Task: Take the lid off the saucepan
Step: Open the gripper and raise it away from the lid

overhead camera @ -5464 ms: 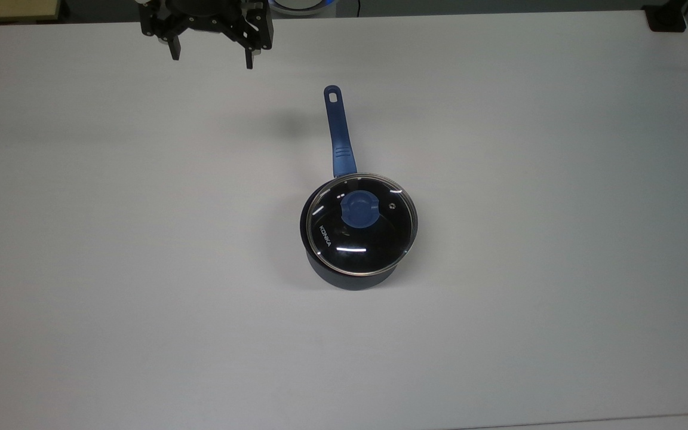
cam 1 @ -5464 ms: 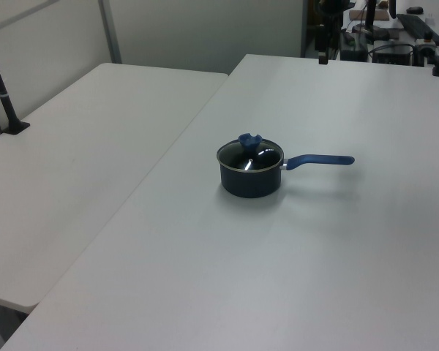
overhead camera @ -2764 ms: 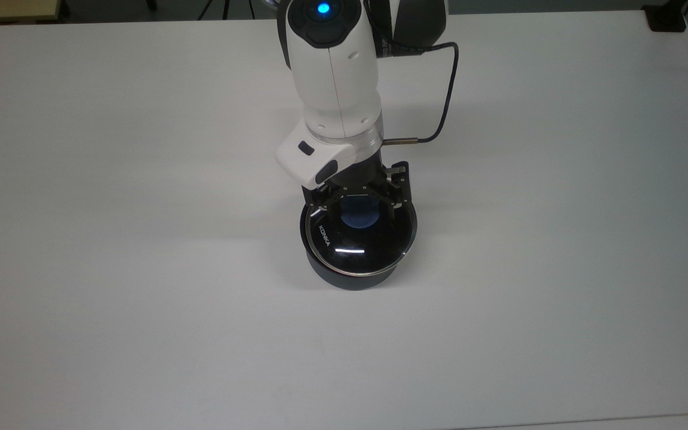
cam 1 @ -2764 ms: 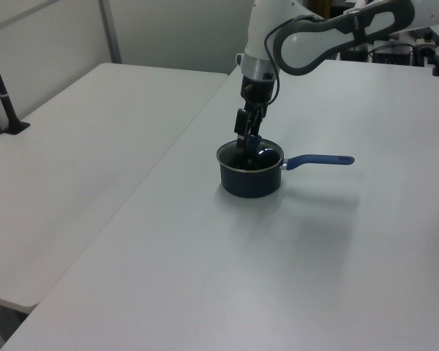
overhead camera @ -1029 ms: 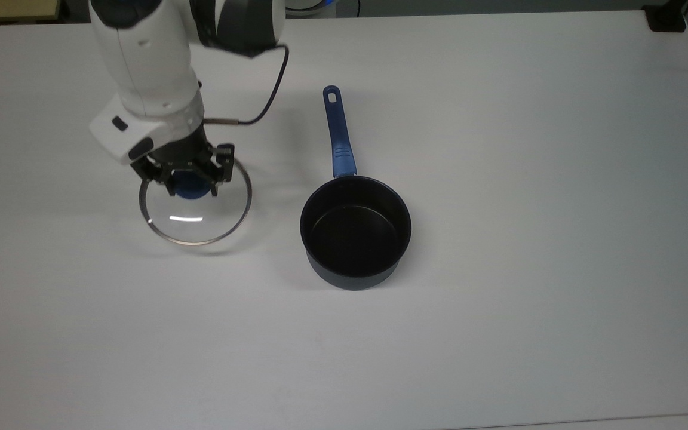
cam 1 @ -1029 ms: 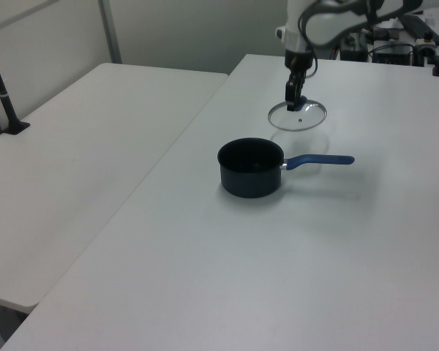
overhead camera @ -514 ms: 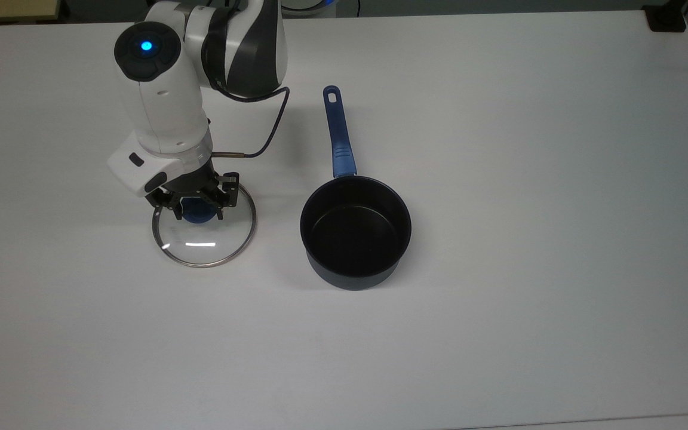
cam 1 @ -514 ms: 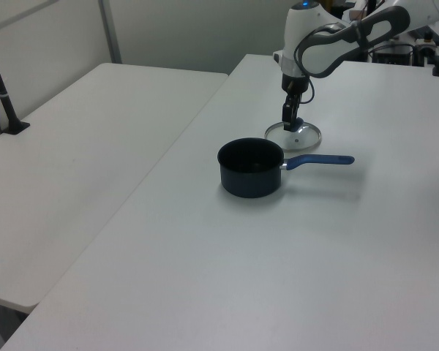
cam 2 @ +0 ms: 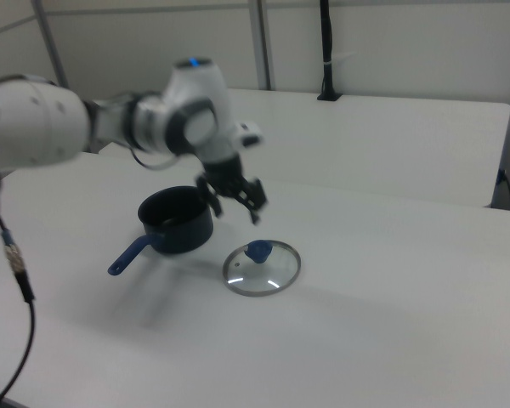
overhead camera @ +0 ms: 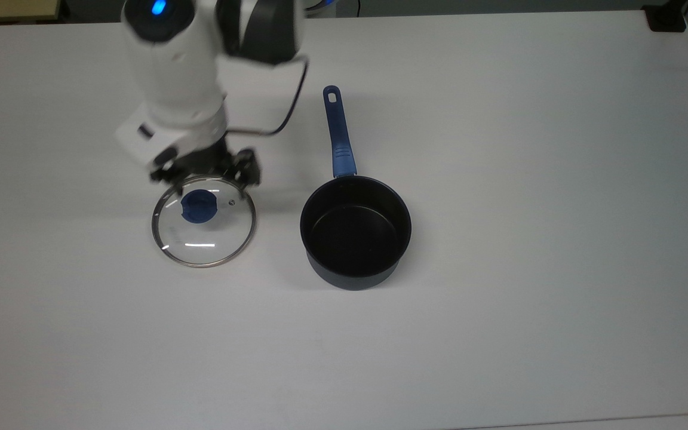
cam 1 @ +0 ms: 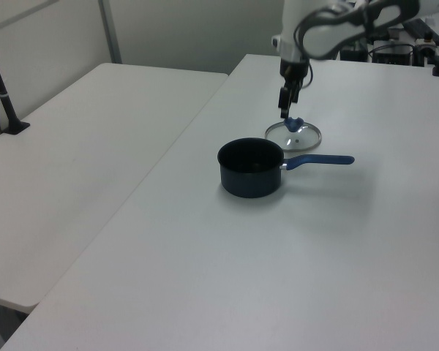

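Lying flat on the white table (overhead camera: 499,179), the lid (overhead camera: 203,230) is now free of the claw (overhead camera: 205,173), which half a second ago was still down around the blue knob (overhead camera: 198,206) and has since risen clear of it. In the right view the lid is the nearest thing, with its metal rim resting on the table and the knob pointing up. Behind it the claw (cam 2: 236,201) hangs in the air with its two fingers spread and nothing between them (the arm looks blurred there, so I judge it is moving upward).

A little farther stands the saucepan (cam 2: 178,220), uncovered, with its black inside open to see. In the top view the lid lies at the top view's left of the saucepan (overhead camera: 356,233), near but not touching, and the long blue handle (overhead camera: 338,134) points away toward the top view's upper edge. In the left view the lid (cam 1: 293,136) lies beyond the saucepan (cam 1: 251,168), just behind the handle.

In my judgement the task is done, because the lid is off and released. What remains is only that the arm goes away without touching the knob.
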